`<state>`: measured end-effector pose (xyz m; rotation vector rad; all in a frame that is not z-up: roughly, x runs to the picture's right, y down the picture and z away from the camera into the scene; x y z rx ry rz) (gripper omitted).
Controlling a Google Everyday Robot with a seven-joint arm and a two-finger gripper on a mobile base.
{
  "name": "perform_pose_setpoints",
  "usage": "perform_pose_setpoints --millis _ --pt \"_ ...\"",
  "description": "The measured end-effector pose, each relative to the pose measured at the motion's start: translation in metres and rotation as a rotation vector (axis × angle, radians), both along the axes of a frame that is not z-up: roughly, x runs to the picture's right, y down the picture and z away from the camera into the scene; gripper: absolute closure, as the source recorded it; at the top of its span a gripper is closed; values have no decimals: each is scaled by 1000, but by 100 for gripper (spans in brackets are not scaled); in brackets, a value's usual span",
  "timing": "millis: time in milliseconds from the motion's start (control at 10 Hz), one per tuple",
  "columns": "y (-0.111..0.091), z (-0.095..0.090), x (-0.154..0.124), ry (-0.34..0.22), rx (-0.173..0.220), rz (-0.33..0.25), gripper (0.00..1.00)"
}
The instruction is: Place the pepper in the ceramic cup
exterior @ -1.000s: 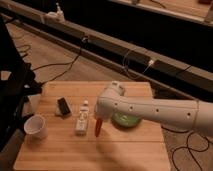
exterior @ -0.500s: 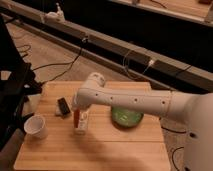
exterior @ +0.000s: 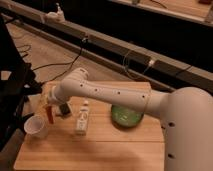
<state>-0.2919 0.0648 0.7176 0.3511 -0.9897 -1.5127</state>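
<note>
Camera view: pincer (exterior: pixel 48 106), clamped on pepper (exterior: pixel 49 116), has been swung leftward across counter (exterior: pixel 100 150); now beside ceramic cup (exterior: pixel 36 126); release pending.

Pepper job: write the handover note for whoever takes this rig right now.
Gripper: above the picture-left end of the wooden table, shut on the pepper, which hangs upright from it.
Ceramic cup: upright on the table, just left of and below the pepper in the picture; the pepper is not in it.
Done: pepper picked up and carried next to the cup.
Left: centre over the cup's mouth, lower, release.
Nearby: white bottle, green bowl.
</note>
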Motion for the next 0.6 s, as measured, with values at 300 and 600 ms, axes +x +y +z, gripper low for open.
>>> perform_pose_setpoints --millis 300,600 --pt "-3 0 -1 -3 11 0 100" --pt "-39 11 12 84 111 45 100"
